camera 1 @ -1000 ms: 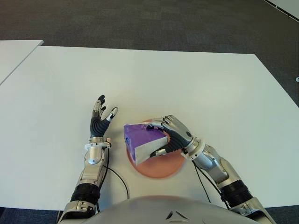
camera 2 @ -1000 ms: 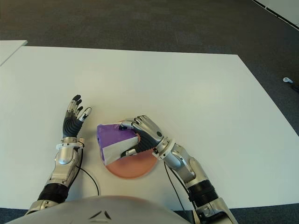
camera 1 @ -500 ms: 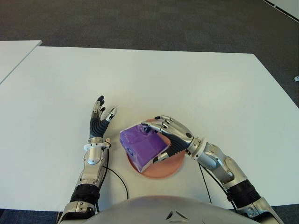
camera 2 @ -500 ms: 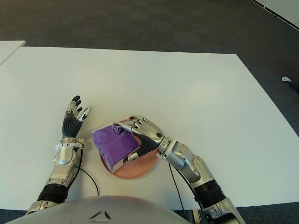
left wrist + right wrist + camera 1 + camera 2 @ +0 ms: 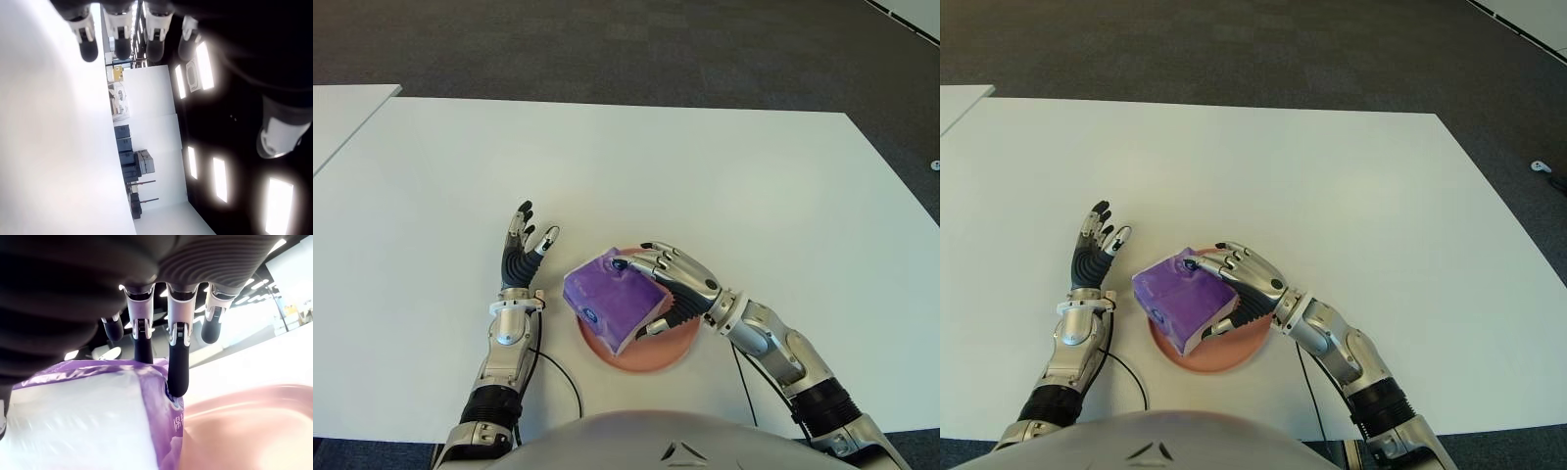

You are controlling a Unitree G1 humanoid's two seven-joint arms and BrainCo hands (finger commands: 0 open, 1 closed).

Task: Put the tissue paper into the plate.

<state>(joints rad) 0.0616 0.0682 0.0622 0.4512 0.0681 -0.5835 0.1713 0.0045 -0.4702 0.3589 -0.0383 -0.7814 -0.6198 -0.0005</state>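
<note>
Left eye view: tissue paper [image 5: 610, 299] lies on the plate [image 5: 661, 354], overhanging its left rim; open right hand [image 5: 674, 287] touches it.
Right eye view: left hand [image 5: 1089, 257] left of the plate, above the counter [image 5: 1351, 186], fingers spread, empty.
Right wrist view: fingers [image 5: 178, 357] touch the pack.
Progress: placement nearly done; withdrawing the hand remains.

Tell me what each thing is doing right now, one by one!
Purple tissue pack: resting on the plate, touched by the right hand.
Pink plate: flat on the table, under the pack.
Right hand: fingers open, touching the tissue pack.
Left hand: open, fingers spread, holding nothing, left of the plate.
White table: bare around the plate.
</note>
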